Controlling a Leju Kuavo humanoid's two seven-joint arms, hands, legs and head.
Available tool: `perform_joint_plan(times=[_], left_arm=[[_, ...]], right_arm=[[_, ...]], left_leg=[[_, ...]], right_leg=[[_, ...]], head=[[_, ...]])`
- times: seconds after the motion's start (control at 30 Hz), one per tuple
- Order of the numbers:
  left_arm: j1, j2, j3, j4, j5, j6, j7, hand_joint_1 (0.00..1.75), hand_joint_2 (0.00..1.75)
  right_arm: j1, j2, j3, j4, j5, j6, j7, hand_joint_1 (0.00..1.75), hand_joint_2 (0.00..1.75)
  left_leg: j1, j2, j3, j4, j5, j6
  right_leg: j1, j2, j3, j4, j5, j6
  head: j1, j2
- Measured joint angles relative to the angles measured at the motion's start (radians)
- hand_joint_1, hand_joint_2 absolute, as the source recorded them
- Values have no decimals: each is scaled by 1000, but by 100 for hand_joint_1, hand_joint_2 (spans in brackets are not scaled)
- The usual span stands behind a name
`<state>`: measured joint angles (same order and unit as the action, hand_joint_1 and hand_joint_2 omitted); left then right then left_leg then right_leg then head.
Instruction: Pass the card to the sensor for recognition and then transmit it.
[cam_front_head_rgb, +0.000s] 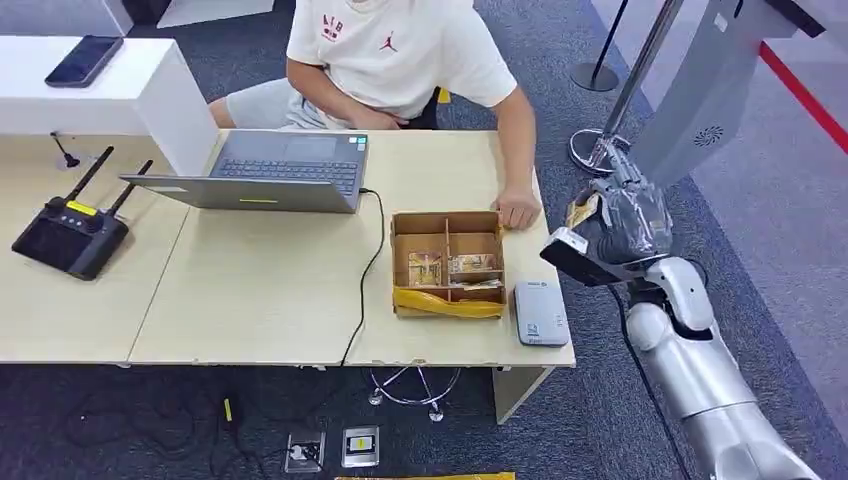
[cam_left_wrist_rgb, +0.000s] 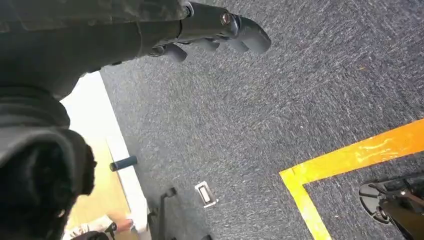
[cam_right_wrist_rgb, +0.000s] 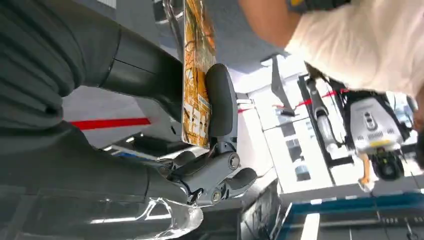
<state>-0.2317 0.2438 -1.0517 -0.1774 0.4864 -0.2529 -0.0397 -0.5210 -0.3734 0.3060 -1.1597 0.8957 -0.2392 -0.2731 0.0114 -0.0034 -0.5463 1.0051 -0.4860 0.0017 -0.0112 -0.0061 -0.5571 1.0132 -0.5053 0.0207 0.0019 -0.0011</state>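
Raised right hand (cam_front_head_rgb: 618, 222) pinches card (cam_right_wrist_rgb: 196, 75) between fingers (cam_right_wrist_rgb: 221, 102).

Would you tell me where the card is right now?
The card is pinched in the right hand, held off the table's right edge, beyond the grey sensor.

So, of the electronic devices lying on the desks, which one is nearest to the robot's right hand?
The small grey sensor at the table's front right corner, beside the cardboard box. The laptop, black controller and phone lie much farther from the right hand.

Person's hand (cam_front_head_rgb: 518, 211) by box (cam_front_head_rgb: 446, 264); sensor (cam_front_head_rgb: 541, 313) unobstructed.
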Motion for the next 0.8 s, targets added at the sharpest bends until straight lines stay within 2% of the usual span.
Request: perform_joint_plan(times=[0.2, 0.8], left_arm=[[7, 0, 0, 0, 9, 0, 0, 0, 0], [7, 0, 0, 0, 15, 0, 3, 0, 0]], right_arm=[[59, -2, 12, 13, -6, 32, 1, 175, 175], [141, 2, 36, 57, 5, 37, 14, 175, 175]], left_leg=[[0, 0, 0, 0, 0, 0], [0, 0, 0, 0, 0, 0]], right_leg=[[0, 0, 0, 0, 0, 0], [0, 1, 0, 0, 0, 0]], head=[[0, 0], [0, 0]])
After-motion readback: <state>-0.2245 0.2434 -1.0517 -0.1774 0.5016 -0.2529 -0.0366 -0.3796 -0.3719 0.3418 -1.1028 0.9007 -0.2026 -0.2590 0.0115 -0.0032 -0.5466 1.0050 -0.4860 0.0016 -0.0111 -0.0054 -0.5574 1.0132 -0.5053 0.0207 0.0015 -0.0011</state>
